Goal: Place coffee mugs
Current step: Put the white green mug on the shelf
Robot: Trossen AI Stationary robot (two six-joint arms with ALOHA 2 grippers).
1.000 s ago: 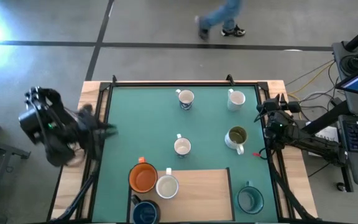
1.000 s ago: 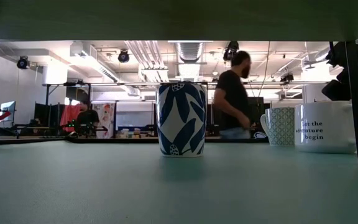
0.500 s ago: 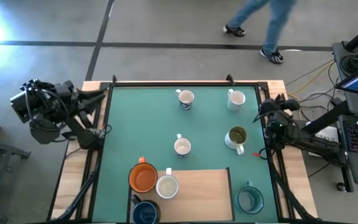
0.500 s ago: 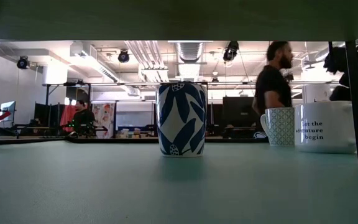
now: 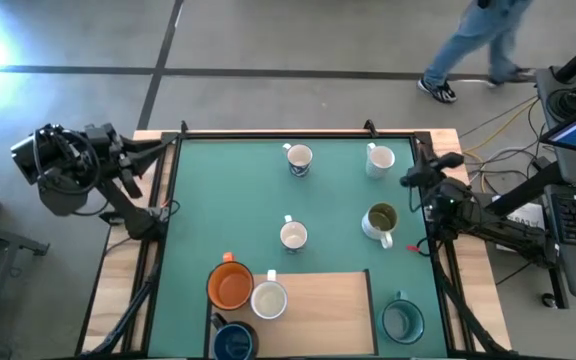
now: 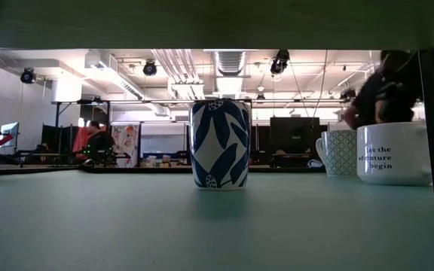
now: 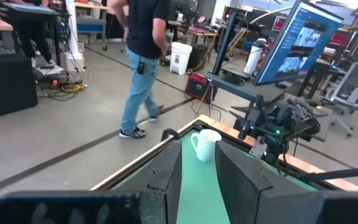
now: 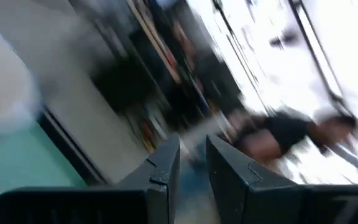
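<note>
Green table (image 5: 328, 200) holds scattered coffee mugs (image 5: 293, 236). Left gripper (image 7: 197, 177) off the left edge, right gripper (image 8: 191, 163) at right edge; both slightly apart, empty.

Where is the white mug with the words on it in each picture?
High view: I think it is the white mug with words, olive-green inside, at the mat's right side near the right gripper.
Low view: far right, lettering showing.
Left wrist view: not in it; the mug there is a different, patterned one.
Right wrist view: too blurred to tell.
Shared landmark: the green mat.
</note>
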